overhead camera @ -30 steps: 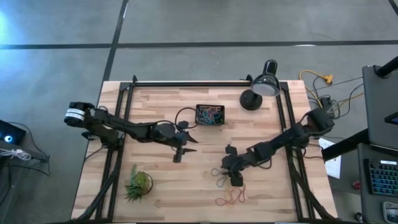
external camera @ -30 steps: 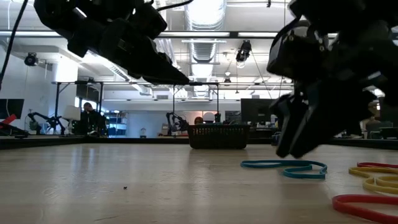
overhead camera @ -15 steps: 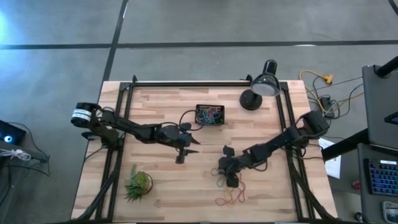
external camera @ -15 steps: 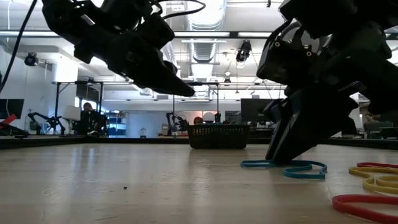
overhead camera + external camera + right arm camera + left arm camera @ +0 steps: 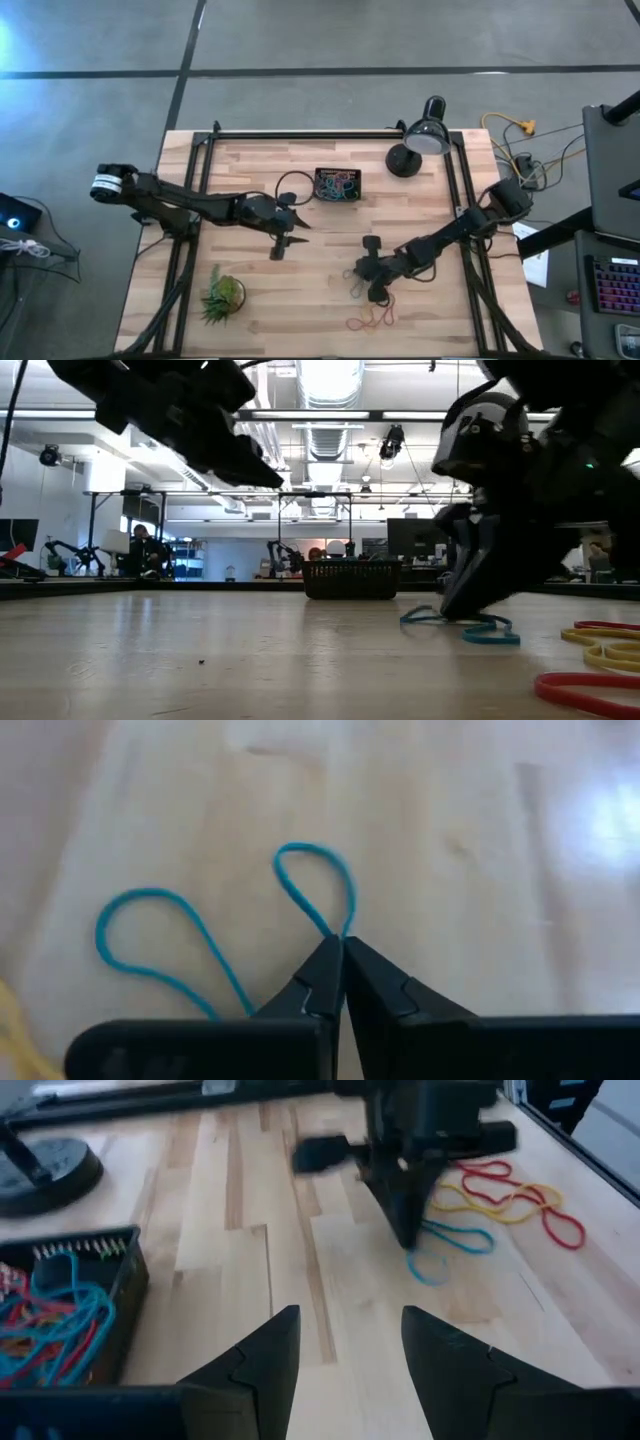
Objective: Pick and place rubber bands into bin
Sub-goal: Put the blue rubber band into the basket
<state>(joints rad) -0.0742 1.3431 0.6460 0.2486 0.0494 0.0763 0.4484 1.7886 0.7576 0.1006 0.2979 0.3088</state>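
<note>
High view showed the right gripper pinched on a blue rubber band, lamp far off, left gripper agape, empty.

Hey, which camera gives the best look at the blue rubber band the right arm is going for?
The right wrist view: the blue rubber band fills it, pinched in the shut jaws of the right gripper. The left wrist view shows it farther off, the low view edge-on, the high view barely.
</note>
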